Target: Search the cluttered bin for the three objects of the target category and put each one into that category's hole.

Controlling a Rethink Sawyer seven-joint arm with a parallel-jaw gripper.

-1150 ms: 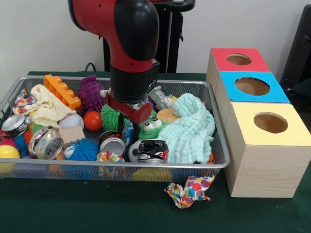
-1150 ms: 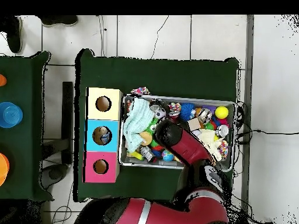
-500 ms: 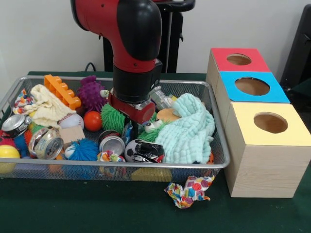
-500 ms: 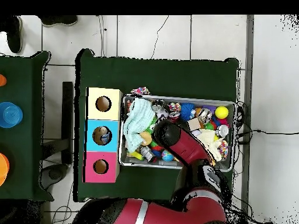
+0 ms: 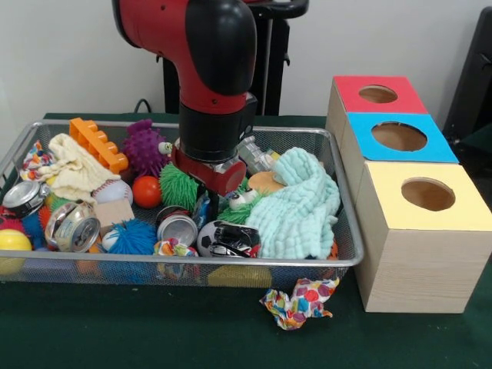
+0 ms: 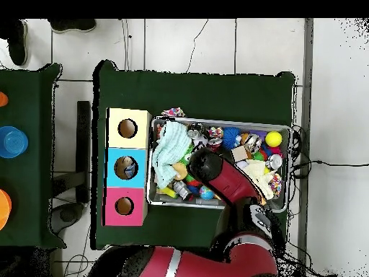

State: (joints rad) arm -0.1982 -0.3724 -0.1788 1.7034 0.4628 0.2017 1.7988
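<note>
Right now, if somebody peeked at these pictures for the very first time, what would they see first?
First the big red and black arm, reaching down into the middle of the wire bin crammed with toys, balls and cans. Next, the fluffy mint-green cloth heaped at the bin's right end in the front view. Beside that end stand three boxes with red, blue and yellow tops, each with a round hole.

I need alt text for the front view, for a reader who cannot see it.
A red and black robot arm reaches down into a wire mesh bin crowded with cans, balls, cloths and toys. Three wooden boxes stand beside the bin, with round holes in red, blue and yellow tops.
</note>
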